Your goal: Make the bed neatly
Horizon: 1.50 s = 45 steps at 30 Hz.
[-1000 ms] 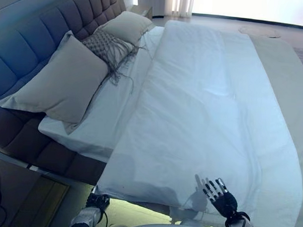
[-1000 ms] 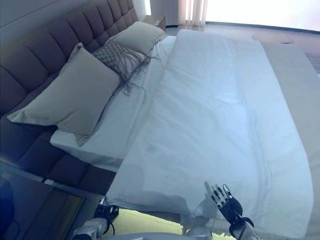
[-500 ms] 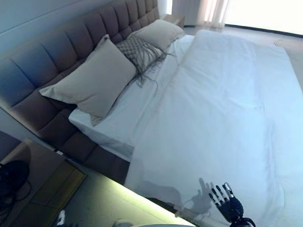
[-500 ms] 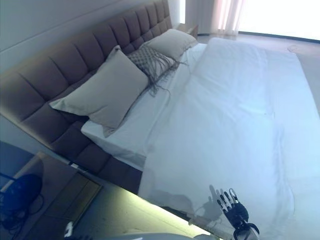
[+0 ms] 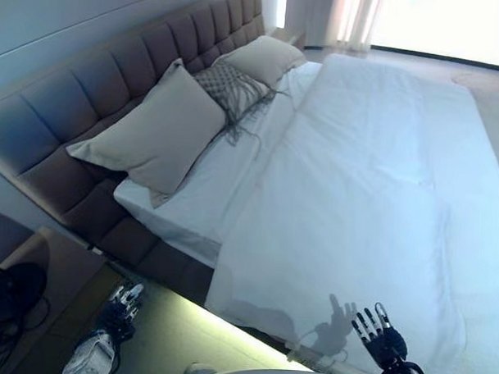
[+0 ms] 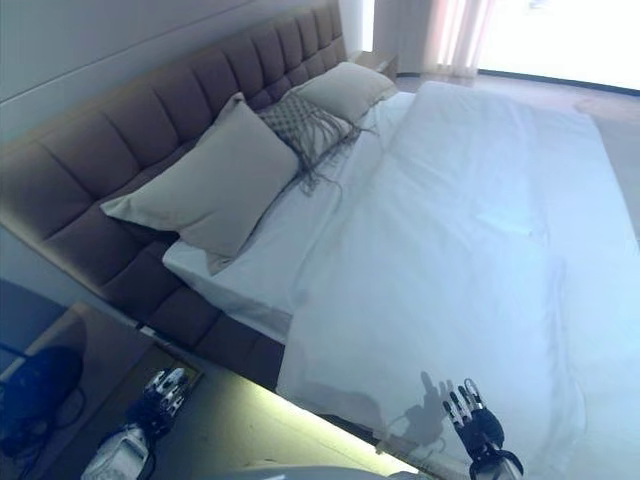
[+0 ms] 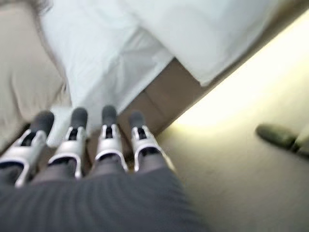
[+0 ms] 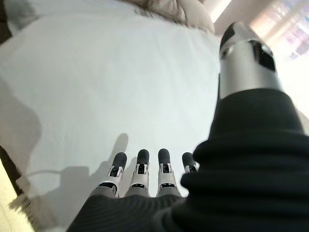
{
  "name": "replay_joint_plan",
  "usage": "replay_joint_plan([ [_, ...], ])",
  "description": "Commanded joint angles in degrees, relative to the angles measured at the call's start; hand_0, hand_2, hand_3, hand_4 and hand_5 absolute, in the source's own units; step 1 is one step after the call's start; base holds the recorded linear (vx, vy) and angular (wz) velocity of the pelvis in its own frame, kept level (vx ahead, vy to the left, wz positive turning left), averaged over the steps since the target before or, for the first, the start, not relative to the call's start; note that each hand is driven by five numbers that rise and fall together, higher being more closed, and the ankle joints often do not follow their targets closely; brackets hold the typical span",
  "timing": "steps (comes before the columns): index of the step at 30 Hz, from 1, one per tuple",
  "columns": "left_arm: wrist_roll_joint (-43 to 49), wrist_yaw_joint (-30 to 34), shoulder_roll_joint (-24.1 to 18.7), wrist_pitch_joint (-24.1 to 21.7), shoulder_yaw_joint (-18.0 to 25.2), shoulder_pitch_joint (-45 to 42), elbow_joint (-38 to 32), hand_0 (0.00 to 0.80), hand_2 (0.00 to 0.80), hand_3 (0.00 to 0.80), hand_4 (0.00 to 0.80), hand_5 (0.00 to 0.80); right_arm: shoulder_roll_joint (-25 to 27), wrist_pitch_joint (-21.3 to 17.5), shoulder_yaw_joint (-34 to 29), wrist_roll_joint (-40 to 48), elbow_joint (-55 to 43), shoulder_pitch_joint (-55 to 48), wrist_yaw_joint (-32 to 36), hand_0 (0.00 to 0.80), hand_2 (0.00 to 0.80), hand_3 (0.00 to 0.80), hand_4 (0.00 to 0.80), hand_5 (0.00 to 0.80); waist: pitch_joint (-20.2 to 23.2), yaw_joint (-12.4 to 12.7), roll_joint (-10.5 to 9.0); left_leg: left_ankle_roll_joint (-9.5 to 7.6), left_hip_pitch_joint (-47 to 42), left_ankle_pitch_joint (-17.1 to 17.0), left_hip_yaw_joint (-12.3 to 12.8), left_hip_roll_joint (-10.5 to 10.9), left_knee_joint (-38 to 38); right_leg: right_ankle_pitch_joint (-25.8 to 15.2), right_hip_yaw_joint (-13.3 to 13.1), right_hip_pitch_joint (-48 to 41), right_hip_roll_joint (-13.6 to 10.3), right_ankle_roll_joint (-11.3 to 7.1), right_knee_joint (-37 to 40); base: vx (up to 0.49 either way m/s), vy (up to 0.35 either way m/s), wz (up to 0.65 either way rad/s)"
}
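Observation:
A white duvet (image 5: 373,175) lies spread flat over the bed, its near edge hanging over the bed's side. At the head end, white sheet (image 5: 208,185) shows bare beside it. Two beige pillows (image 5: 157,134) (image 5: 266,58) lean on the padded headboard (image 5: 88,107), with a grey fringed cushion (image 5: 228,86) between them. My right hand (image 5: 382,343) is open, held over the duvet's near edge, touching nothing. My left hand (image 5: 118,310) is open too, low beside the bed frame, empty; in the left wrist view its fingers (image 7: 111,140) point at the bed's side.
A bedside table (image 5: 33,286) with a dark object (image 5: 8,289) and cables stands at the lower left. A lit strip (image 5: 228,334) runs under the bed's near side. Bright windows and curtains (image 5: 346,14) are at the far end.
My left hand has come up into view beside the bed frame at the lower left. My right hand stays open over the duvet's edge. The view has shifted only slightly.

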<state>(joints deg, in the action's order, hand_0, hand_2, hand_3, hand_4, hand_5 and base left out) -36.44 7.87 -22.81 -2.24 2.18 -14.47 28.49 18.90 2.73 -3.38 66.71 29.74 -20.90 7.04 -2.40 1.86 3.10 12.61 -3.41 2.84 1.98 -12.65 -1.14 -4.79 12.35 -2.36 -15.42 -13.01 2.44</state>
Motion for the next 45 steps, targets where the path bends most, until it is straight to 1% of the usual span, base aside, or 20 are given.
replay_joint_plan([
  [1, 11.0, -6.9, -3.8, -6.8, -4.1, 8.3, 0.7, 0.0, 0.0, 0.0, 0.0, 0.0, 0.0, -2.9, -2.9, 0.1, -0.7, 0.1, 0.7, 0.0, 0.0, 0.0, 0.0, 0.0, -3.0, -3.3, -1.72, -5.07, 4.2, -3.8, 2.6, 0.6, -2.8, 4.4, -3.0, 2.7, 1.1, 2.4, -7.1, -0.074, -0.085, -0.24],
  [5, 23.6, -13.6, -5.4, -10.0, -11.6, 15.0, 1.8, 0.0, 0.0, 0.0, 0.0, 0.0, 0.9, -5.2, -4.8, 1.4, 4.0, 1.3, 0.4, 0.0, 0.0, 0.0, 0.0, 0.0, -5.0, -6.2, -1.73, -4.85, 6.3, -3.8, 3.6, 0.2, -3.8, 3.9, -5.1, 6.0, 1.3, 2.0, -8.0, -0.155, -0.068, -0.28],
  [8, 32.1, -23.5, -6.3, -13.9, -16.7, 22.7, 5.0, 0.0, 0.0, 0.0, 0.0, 0.0, 2.2, -6.8, -6.0, 3.0, 10.3, 6.0, 2.9, 0.0, 0.0, 0.0, 0.0, 0.0, -9.4, -8.5, -1.53, -4.89, 10.5, -4.3, 4.0, 0.5, -4.3, 2.6, -7.3, 11.3, 1.6, 2.05, -8.6, -0.421, 0.024, -0.35],
  [9, 37.7, -27.7, -6.6, -14.8, -18.6, 25.7, 6.1, 0.0, 0.0, 0.0, 0.0, 0.0, 2.5, -7.4, -6.1, 4.3, 12.6, 7.8, 3.6, 0.0, 0.0, 0.0, 0.0, 0.0, -11.3, -9.1, -1.56, -4.94, 12.3, -4.7, 4.0, 0.8, -4.7, 1.9, -8.1, 13.4, 1.7, 2.07, -8.8, -0.402, 0.021, -0.45],
  [11, 43.4, -33.9, -7.1, -15.0, -21.6, 29.9, 7.1, 0.0, 0.0, 0.0, 0.0, 0.0, 2.3, -8.2, -6.0, 5.8, 15.3, 10.2, 4.8, 0.0, 0.0, 0.0, 0.0, 0.0, -14.2, -10.0, -1.78, -4.87, 15.2, -5.3, 3.8, 1.2, -5.1, 0.7, -9.1, 16.4, 2.0, 2.12, -8.9, -0.357, 0.02, -0.31],
  [14, 49.2, -41.1, -6.7, -14.8, -24.2, 35.5, 8.4, 0.0, 0.0, 0.0, 0.0, 0.0, 1.8, -9.1, -5.0, 7.2, 17.4, 13.3, 6.1, 0.0, 0.0, 0.0, 0.0, 0.0, -18.4, -11.0, -2.06, -4.7, 19.7, -6.7, 3.5, 1.9, -5.5, -1.3, -10.3, 21.0, 2.6, 2.14, -8.6, -0.284, 0.055, -0.25],
  [15, 50.3, -43.1, -6.5, -14.8, -24.8, 36.7, 8.6, 0.0, 0.0, 0.0, 0.0, 0.0, 1.7, -9.2, -4.9, 6.9, 17.9, 14.2, 6.4, 0.0, 0.0, 0.0, 0.0, 0.0, -19.3, -11.1, -2.14, -4.7, 20.8, -6.9, 3.1, 2.3, -5.6, -1.8, -10.7, 22.0, 2.7, 2.08, -8.4, -0.192, 0.091, -0.25],
  [17, 52.6, -46.8, -6.5, -14.9, -25.0, 39.2, 8.1, 0.0, 0.0, 0.0, 0.0, 0.0, 1.7, -9.2, -4.5, 6.4, 19.3, 16.0, 8.5, 0.0, 0.0, 0.0, 0.0, 0.0, -21.4, -10.9, -2.39, -4.79, 23.1, -7.2, 1.0, 3.0, -5.6, -2.4, -12.2, 24.6, 3.1, 2.02, -8.4, -0.147, 0.125, -0.28],
  [18, 52.8, -47.4, -6.4, -14.9, -25.1, 39.5, 8.2, 0.0, 0.0, 0.0, 0.0, 0.0, 1.7, -9.3, -4.3, 6.4, 19.3, 16.3, 8.8, 0.0, 0.0, 0.0, 0.0, 0.0, -21.7, -10.9, -2.46, -4.8, 23.6, -7.3, 0.7, 3.0, -5.6, -2.5, -12.4, 25.1, 3.1, 2.0, -8.5, -0.163, 0.145, -0.41],
  [19, 54.5, -49.7, -6.3, -14.4, -25.4, 41.4, 7.3, 0.0, 0.0, 0.0, 0.0, 0.0, 1.6, -9.7, -3.3, 6.1, 19.0, 17.5, 9.1, 0.0, 0.0, 0.0, 0.0, 0.0, -23.3, -10.6, -2.93, -4.78, 25.8, -7.6, -1.2, 3.5, -6.1, -2.9, -13.5, 27.1, 3.2, 1.88, -8.9, -0.149, 0.127, -0.39],
  [20, 55.5, -51.1, -6.4, -13.8, -25.7, 42.5, 6.3, 0.0, 0.0, 0.0, 0.0, 0.0, 1.6, -10.1, -2.5, 6.1, 18.8, 18.3, 9.5, 0.0, 0.0, 0.0, 0.0, 0.0, -24.2, -10.2, -3.16, -4.98, 27.1, -8.0, -2.2, 3.7, -6.1, -3.2, -14.0, 28.4, 3.2, 1.75, -9.3, -0.165, 0.14, -0.41],
  [21, 57.6, -52.2, -6.3, -13.3, -25.8, 43.5, 5.6, 0.0, 0.0, 0.0, 0.0, 0.0, 1.5, -10.3, -2.0, 6.6, 18.3, 19.0, 9.6, 0.0, 0.0, 0.0, 0.0, 0.0, -25.1, -10.2, -3.38, -4.91, 28.2, -8.5, -2.1, 3.6, -6.0, -3.5, -14.0, 29.3, 2.8, 1.61, -9.4, -0.115, 0.073, -0.22],
  [24, 66.0, -54.8, -6.2, -10.9, -26.6, 47.5, 4.6, 0.0, 0.0, 0.0, 0.0, 0.0, 1.2, -9.6, -1.3, 9.6, 16.0, 20.9, 10.0, 0.0, 0.0, 0.0, 0.0, 0.0, -27.3, -10.4, -3.35, -4.7, 31.3, -9.4, 0.0, 4.0, -6.0, -4.1, -12.6, 31.3, 1.1, 1.15, -8.9, -0.095, 0.03, 0.01],
  [25, 68.3, -55.3, -6.6, -10.0, -27.2, 48.8, 4.9, 0.0, 0.0, 0.0, 0.0, 0.0, 1.0, -9.4, -1.1, 10.2, 15.2, 21.1, 10.2, 0.0, 0.0, 0.0, 0.0, 0.0, -27.4, -10.5, -3.39, -4.82, 32.5, -9.7, 0.1, 4.4, -5.9, -4.3, -12.5, 32.3, 0.6, 1.07, -9.0, -0.066, 0.034, 0.09],
  [28, 75.5, -57.5, -6.9, -2.3, -29.8, 54.0, 6.3, 0.0, 0.0, 0.0, 0.0, 0.0, 0.1, -8.4, 1.1, 12.7, 9.6, 22.1, 7.9, 0.0, 0.0, 0.0, 0.0, 0.0, -27.4, -11.0, -3.77, -4.79, 36.1, -10.8, 1.1, 5.2, -5.7, -4.8, -12.2, 35.3, -0.3, 0.9, -9.2, -0.065, 0.04, 0.1],
  [32, 79.6, -60.2, -7.9, 3.7, -32.1, 60.8, 10.8, 0.0, 0.0, 0.0, 0.0, 0.0, 0.5, -8.5, 3.8, 15.3, 5.6, 23.0, 7.1, 0.0, 0.0, 0.0, 0.0, 0.0, -27.4, -12.0, -3.74, -4.81, 39.0, -12.4, 2.3, 5.5, -4.9, -5.5, -12.5, 38.4, -0.6, 0.9, -9.4, -0.052, 0.064, 0.07],
  [36, 84.9, -61.5, -7.7, 9.8, -34.6, 65.2, 14.6, 0.0, 0.0, 0.0, 0.0, 0.0, 1.0, -10.1, 5.6, 17.1, 2.0, 23.9, 5.8, 0.0, 0.0, 0.0, 0.0, 0.0, -27.4, -13.0, -3.58, -4.59, 40.5, -13.1, 3.0, 5.4, -4.1, -5.4, -12.9, 40.3, -0.6, 0.92, -9.6, -0.026, 0.034, 0.07],
  [40, 86.2, -61.5, -6.9, 14.2, -37.0, 69.5, 19.7, 0.0, 0.0, 0.0, 0.0, 0.0, 1.8, -11.5, 6.0, 18.0, 0.4, 25.7, 5.5, 0.0, 0.0, 0.0, 0.0, 0.0, -27.4, -13.9, -3.49, -4.36, 42.3, -14.0, 3.5, 5.1, -3.1, -5.7, -13.4, 42.5, -0.4, 1.01, -9.3, -0.015, 0.02, 0.01],
  [42, 85.9, -60.3, -7.0, 15.4, -37.8, 71.3, 21.6, 0.0, 0.0, 0.0, 0.0, 0.0, 2.0, -11.7, 5.3, 17.8, -0.2, 26.6, 5.5, 0.0, 0.0, 0.0, 0.0, 0.0, -27.4, -14.3, -3.45, -4.3, 43.5, -14.5, 3.9, 5.0, -2.6, -6.2, -13.7, 43.9, -0.4, 1.01, -8.9, -0.038, 0.023, 0.01],
  [45, 86.1, -55.5, -6.4, 17.0, -39.9, 73.4, 24.6, 0.0, 0.0, 0.0, 0.0, 0.0, 2.1, -12.4, 4.9, 17.9, -0.9, 27.5, 5.4, 0.0, 0.0, 0.0, 0.0, 0.0, -27.4, -14.8, -3.61, -4.09, 44.5, -14.4, 4.0, 4.8, -2.5, -6.2, -14.0, 45.2, -0.4, 0.93, -8.6, -0.024, 0.006, 0.11],
])
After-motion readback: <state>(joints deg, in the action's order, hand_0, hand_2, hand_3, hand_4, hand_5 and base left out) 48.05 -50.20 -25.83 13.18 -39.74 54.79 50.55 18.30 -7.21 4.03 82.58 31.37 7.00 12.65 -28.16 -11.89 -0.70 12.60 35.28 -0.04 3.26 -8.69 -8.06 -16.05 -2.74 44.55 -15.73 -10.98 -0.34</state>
